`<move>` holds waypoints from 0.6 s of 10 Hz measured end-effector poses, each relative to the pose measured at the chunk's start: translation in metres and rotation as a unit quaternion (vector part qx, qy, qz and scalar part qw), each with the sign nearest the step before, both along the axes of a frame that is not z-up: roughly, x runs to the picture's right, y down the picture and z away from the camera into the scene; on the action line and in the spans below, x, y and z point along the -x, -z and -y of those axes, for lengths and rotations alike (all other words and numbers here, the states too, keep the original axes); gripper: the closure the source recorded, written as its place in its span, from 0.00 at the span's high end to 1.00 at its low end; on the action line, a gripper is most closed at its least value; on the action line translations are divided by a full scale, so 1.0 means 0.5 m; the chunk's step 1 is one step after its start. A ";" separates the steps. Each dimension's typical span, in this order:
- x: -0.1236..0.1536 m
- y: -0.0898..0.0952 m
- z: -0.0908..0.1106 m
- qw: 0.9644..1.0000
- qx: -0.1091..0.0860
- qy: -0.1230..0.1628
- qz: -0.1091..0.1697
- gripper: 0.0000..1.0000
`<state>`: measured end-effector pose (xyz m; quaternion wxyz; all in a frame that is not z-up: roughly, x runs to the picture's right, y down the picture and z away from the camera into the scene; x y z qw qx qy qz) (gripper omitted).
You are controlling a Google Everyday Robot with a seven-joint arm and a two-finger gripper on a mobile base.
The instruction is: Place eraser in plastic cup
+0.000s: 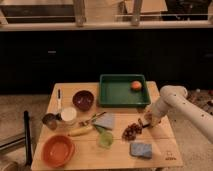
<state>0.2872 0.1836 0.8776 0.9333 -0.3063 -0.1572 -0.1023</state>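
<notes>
Near the right edge: white arm's gripper (147, 119) down at the small tan oblong eraser (144, 116), just beside the dark red grapes (132, 131). Cannot tell whether gripped or merely touched. Could nudge the grapes, or lose the eraser on lifting if caught off-centre. Towards the front edge, pale green plastic cup (105, 139), seemingly empty. At the back edge, green rectangular tray (115, 94) holding one orange fruit (135, 85).

The arm (186, 108) is smooth, off-white and tubular, with a rounded, bulbous joint at its bend. Its gripper (147, 120), darker than the casing, is low over the right side of the counter (165, 146).
</notes>
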 end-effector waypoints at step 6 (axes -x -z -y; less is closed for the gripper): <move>0.006 0.003 -0.002 1.000 0.000 0.010 0.001 0.00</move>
